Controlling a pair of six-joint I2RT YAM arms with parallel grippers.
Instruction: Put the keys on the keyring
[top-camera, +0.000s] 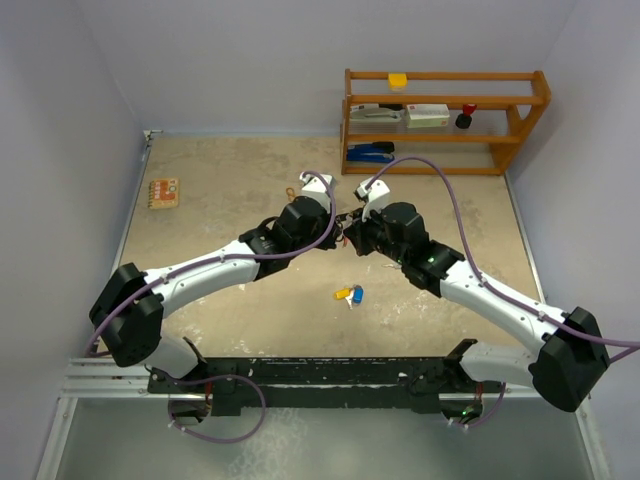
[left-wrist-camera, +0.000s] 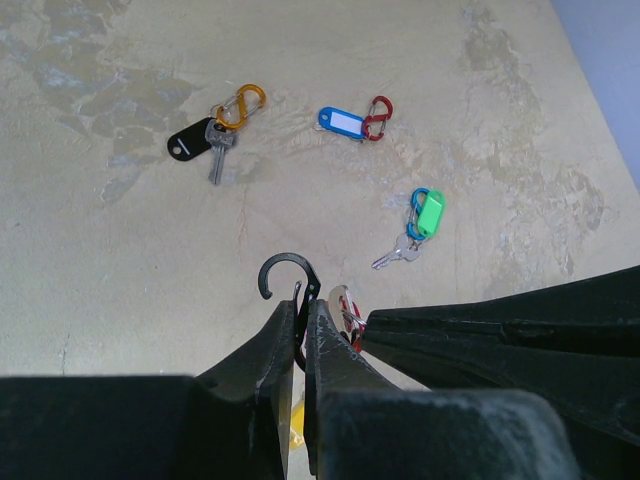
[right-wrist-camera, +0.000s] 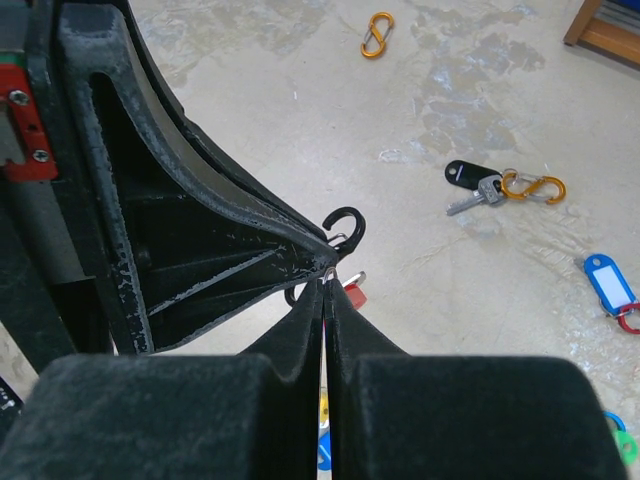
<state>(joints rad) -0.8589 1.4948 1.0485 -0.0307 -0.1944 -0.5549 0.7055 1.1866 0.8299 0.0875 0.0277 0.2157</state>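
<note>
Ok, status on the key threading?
Left gripper shut on black carabiner. Right gripper shut, apparently on red key, beside the carabiner. Black key, green-tagged key lie apart; nothing blocking.

left arm (top-camera: 205, 268) and right arm (top-camera: 490, 295) are stretching forward and angling inward, left end effector (left-wrist-camera: 303, 320) and right end effector (right-wrist-camera: 326, 285) meeting tip to tip, left pinching nearly closed, right fully closed.

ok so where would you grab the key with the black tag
Probably by the black tag, from straight above, jaws across its narrow width. It lies flat on the table, and the tag sticks out clear of the orange carabiner and the key blade.
</note>
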